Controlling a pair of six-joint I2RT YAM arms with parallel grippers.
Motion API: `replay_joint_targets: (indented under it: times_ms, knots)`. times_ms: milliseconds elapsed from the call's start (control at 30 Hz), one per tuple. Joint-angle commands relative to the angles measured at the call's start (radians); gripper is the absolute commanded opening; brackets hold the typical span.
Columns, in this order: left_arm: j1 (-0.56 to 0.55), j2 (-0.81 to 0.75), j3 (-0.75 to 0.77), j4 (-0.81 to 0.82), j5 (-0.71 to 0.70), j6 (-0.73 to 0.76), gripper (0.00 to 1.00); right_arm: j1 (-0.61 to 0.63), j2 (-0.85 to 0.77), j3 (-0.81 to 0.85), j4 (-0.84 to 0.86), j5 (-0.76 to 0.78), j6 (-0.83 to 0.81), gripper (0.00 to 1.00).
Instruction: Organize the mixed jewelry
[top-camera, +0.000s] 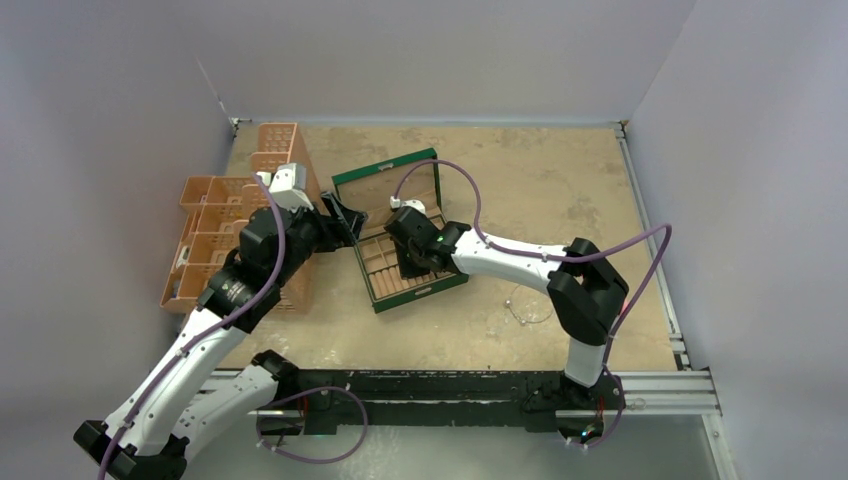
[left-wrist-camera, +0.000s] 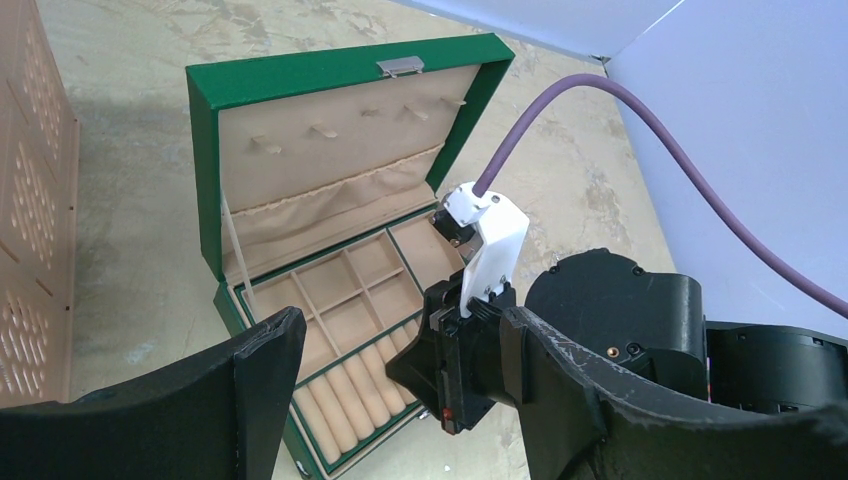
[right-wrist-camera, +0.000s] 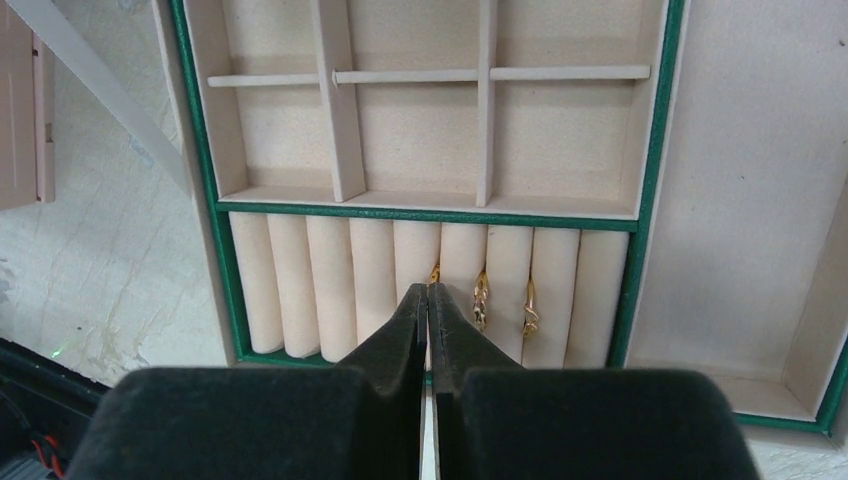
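Observation:
The green box (top-camera: 385, 170) stands open at mid-table, its tan compartments (right-wrist-camera: 410, 130) bare. Three tiny gold rings sit in grooves between the tan rolls: one (right-wrist-camera: 435, 272) right at my right fingertips, two more (right-wrist-camera: 481, 298) (right-wrist-camera: 530, 308) to its right. My right gripper (right-wrist-camera: 428, 292) is shut, tips pressed together over the rolls (top-camera: 410, 262); I cannot see anything held between them. A thin silver wire hoop (top-camera: 527, 305) lies on the table right of the box. My left gripper (left-wrist-camera: 400, 390) hovers open beside the box's left side (top-camera: 345, 222), holding nothing.
Stacked orange perforated baskets (top-camera: 225, 240) stand at the left, close to my left arm, and show at the left edge of the left wrist view (left-wrist-camera: 30, 200). The right arm's purple cable (top-camera: 470, 200) loops over the box lid. White walls close off the back and both sides.

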Motion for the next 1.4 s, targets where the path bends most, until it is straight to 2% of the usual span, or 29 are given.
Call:
replay_joint_targets:
  times_ms: [0,433,533,633,733,833,967,1067,1133,1267,1367]
  knots:
    - [-0.001,-0.003,0.002,0.024,-0.004,0.014,0.72,0.004,-0.035,-0.006,-0.030,0.001,0.013,0.02]
    - [0.000,-0.011,0.003,0.020,-0.004,0.015,0.72,0.003,-0.064,0.018,-0.039,0.001,0.020,0.03]
    - [-0.001,-0.015,0.002,0.019,-0.006,0.015,0.72,0.004,-0.081,0.031,-0.040,-0.013,0.024,0.09]
    - [-0.001,-0.019,0.003,0.019,-0.006,0.015,0.72,0.003,-0.131,0.029,-0.029,-0.040,0.057,0.21]
    - [-0.001,-0.018,0.007,0.020,0.001,0.014,0.72,0.001,-0.187,0.012,-0.006,0.050,0.101,0.27]
    - [0.000,-0.015,0.018,0.019,0.022,0.016,0.72,-0.023,-0.235,-0.027,-0.012,0.207,0.169,0.30]
    - [0.000,-0.015,0.031,0.008,0.068,0.033,0.73,-0.116,-0.305,-0.094,-0.074,0.326,0.291,0.36]
    - [0.000,-0.011,0.032,0.010,0.097,0.049,0.74,-0.200,-0.392,-0.196,-0.107,0.382,0.390,0.54]
    - [0.000,0.003,0.034,0.011,0.121,0.054,0.74,-0.240,-0.458,-0.272,-0.104,0.405,0.434,0.60]
    - [0.000,0.031,0.033,0.038,0.203,0.068,0.78,-0.310,-0.537,-0.411,-0.107,0.383,0.524,0.62]
    - [-0.001,0.048,0.031,0.052,0.247,0.076,0.80,-0.351,-0.525,-0.479,-0.133,0.371,0.581,0.56]
